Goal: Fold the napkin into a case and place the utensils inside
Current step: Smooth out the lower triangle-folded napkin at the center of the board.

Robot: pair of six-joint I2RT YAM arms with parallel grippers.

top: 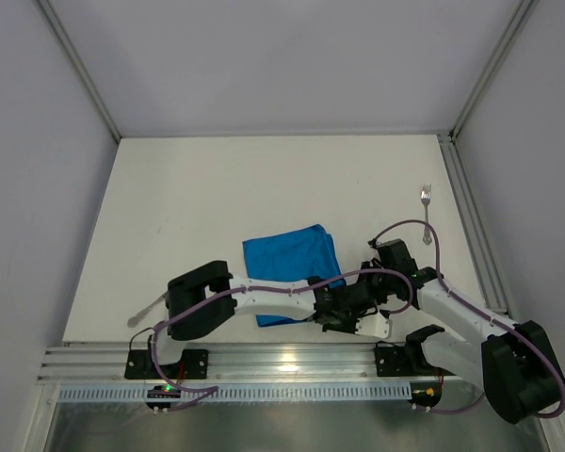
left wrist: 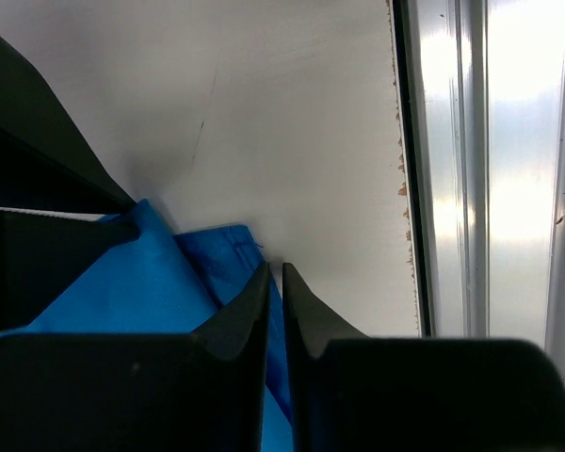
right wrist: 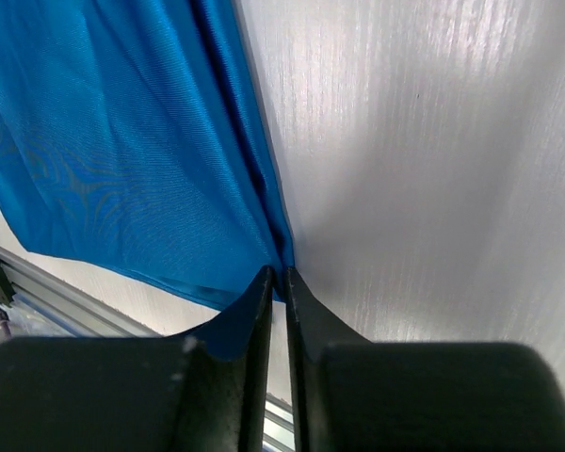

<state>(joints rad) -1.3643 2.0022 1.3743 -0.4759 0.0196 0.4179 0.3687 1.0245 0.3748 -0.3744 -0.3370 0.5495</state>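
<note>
The bright blue napkin (top: 287, 256) lies folded into a rough rectangle in the middle of the white table. Both arms meet at its near right corner. My left gripper (left wrist: 275, 268) is shut on the napkin (left wrist: 141, 282): its edge runs down between the two black fingers. My right gripper (right wrist: 279, 273) is shut on the napkin (right wrist: 122, 141) too, pinching a corner at the fingertips, and the cloth hangs away from them. The silver fork (top: 426, 201) lies at the far right. A slim grey knife-like piece (top: 148, 309) lies at the near left edge.
An aluminium rail (top: 292, 363) runs along the table's near edge and shows beside the left gripper as a bright rail (left wrist: 508, 188). A metal frame strip (top: 473, 235) borders the right side, close to the fork. Pale walls enclose the table.
</note>
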